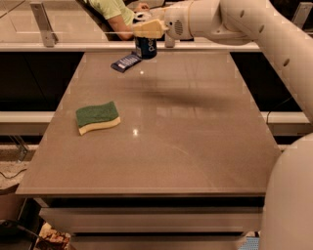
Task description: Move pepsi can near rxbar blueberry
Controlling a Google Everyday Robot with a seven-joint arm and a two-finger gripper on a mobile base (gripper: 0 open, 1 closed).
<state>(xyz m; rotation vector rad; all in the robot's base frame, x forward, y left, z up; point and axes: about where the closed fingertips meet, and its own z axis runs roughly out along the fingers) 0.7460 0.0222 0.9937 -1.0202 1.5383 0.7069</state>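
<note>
The pepsi can [145,48] is dark blue with white lettering and is held upright in the air above the far part of the table, just right of the rxbar blueberry [125,62], a small flat navy bar lying at the far left-centre. My gripper [148,29] reaches in from the right and is shut on the upper part of the can. The can's silver top shows above the cream fingers [151,28].
A green-and-yellow sponge [98,117] lies on the left side of the brown table [166,141]. A person in a green shirt [112,10] sits behind the glass rail beyond the far edge. My white arm [254,24] spans the upper right.
</note>
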